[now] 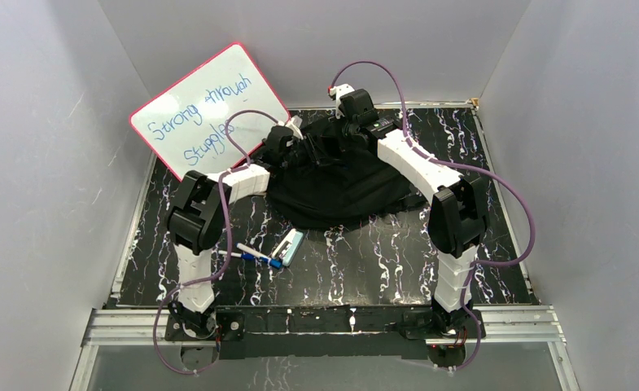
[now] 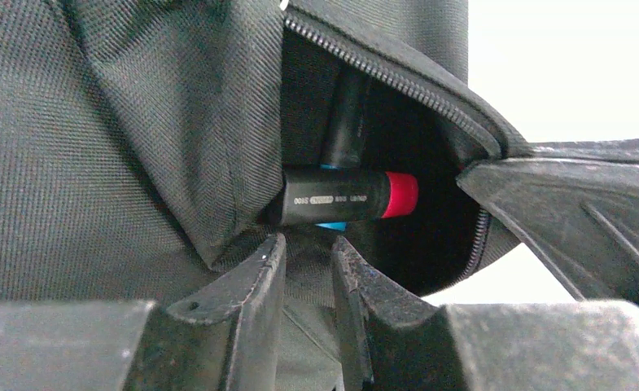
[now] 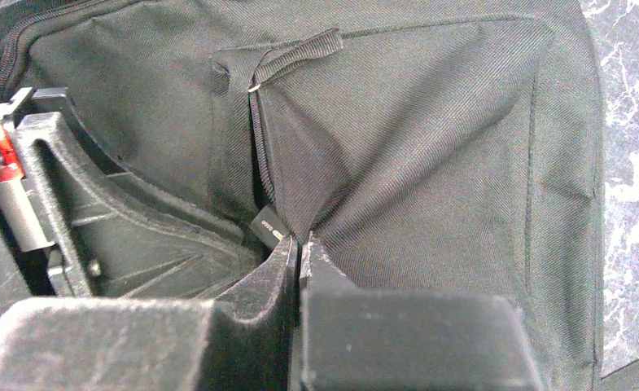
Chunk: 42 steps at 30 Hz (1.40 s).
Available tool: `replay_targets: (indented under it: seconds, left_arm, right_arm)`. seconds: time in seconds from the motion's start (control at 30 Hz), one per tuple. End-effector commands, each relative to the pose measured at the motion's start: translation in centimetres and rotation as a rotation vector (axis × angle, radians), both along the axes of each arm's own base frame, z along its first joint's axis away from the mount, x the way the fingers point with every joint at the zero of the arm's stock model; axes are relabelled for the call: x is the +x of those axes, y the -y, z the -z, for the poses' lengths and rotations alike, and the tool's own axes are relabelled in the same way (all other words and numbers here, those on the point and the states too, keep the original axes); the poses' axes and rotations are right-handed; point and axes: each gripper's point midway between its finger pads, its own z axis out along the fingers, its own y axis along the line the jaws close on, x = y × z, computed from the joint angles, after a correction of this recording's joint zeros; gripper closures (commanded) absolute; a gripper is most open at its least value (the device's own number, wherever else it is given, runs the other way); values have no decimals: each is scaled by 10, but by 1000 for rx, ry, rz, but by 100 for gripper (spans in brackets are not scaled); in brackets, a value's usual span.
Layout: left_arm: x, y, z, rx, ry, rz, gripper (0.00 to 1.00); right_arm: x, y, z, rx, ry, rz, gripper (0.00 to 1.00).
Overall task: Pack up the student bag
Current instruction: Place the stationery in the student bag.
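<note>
Top external view: we see a black marbled table (image 1: 397,261) boxed in by pale walls (image 1: 47,163) on three sides, with a metal rail (image 1: 324,323) along its near edge. Open surface lies between the arm bases and the student bag (image 1: 340,191), which slumps in the far half, near a whiteboard (image 1: 206,110) leaned into the back-left corner. We count one bag, one whiteboard, and two blue-and-white pens (image 1: 257,256) with one pale box (image 1: 288,244) just beside them on the table. Two markers sit inside the bag's unzipped mouth: a red-capped marker (image 2: 340,197) lying across and a dark barrel (image 2: 344,122) upright behind it. The left gripper (image 2: 308,248) stands slightly parted at that mouth, clasping nothing, its tips just short of the red-capped marker. The right gripper (image 3: 299,240) is clenched on a pucker of the bag's fabric.
</note>
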Motion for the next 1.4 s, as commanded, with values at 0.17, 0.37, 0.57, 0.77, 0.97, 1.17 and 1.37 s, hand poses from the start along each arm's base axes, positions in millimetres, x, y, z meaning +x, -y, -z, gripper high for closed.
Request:
replay_targets:
  seconds: [0.17, 0.37, 0.57, 0.77, 0.97, 1.17, 1.37]
  left_arm:
    - [17, 16, -16, -33, 48, 33, 74]
    - [23, 27, -22, -49, 62, 51, 74]
    - [33, 46, -30, -76, 84, 72, 75]
    - [38, 70, -30, -122, 90, 107, 76]
    - [37, 68, -35, -100, 121, 120, 75]
    - [26, 41, -49, -26, 168, 92, 66]
    - [13, 4, -65, 98, 211, 29, 59]
  right_arm:
    - [-3, -11, -47, 101, 82, -30, 100]
    - [-4, -11, -47, 104, 78, -30, 100]
    - [-5, -11, -47, 102, 75, -32, 100]
    - [-5, -8, -49, 97, 79, -19, 100]
    - [-5, -3, -51, 87, 90, -8, 100]
    - [-4, -2, -53, 88, 104, 1, 100]
    - [-3, -3, -51, 88, 105, 1, 99]
